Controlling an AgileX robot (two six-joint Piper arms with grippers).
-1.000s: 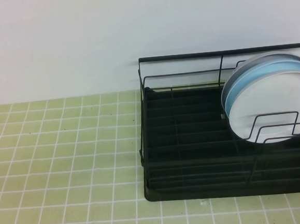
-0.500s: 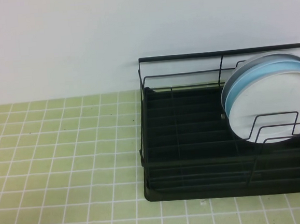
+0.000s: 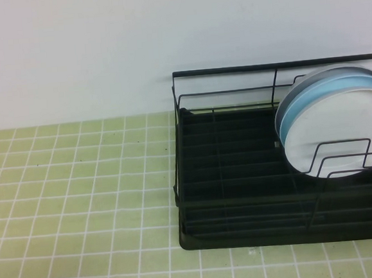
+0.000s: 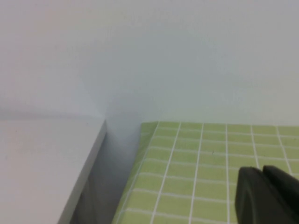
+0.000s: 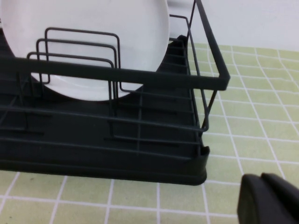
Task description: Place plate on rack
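Observation:
The white plate (image 3: 340, 133) stands on edge in the black wire rack (image 3: 240, 173), leaning among the looped dividers at the rack's right part. Right behind it stands a light blue plate (image 3: 302, 97). The right wrist view shows the white plate (image 5: 103, 42) behind the dividers and the rack's (image 5: 140, 79) front rail. My right gripper (image 5: 261, 179) is shut and empty, low over the green tiles near the rack's corner. Shut and empty as well, my left gripper (image 4: 263, 171) hangs short of the tiled mat's far left corner. Neither gripper appears in the high view.
A green tiled mat (image 3: 75, 199) covers the table left of and in front of the rack. A white wall runs behind. In the left wrist view a grey ledge (image 4: 46, 163) borders the mat's edge.

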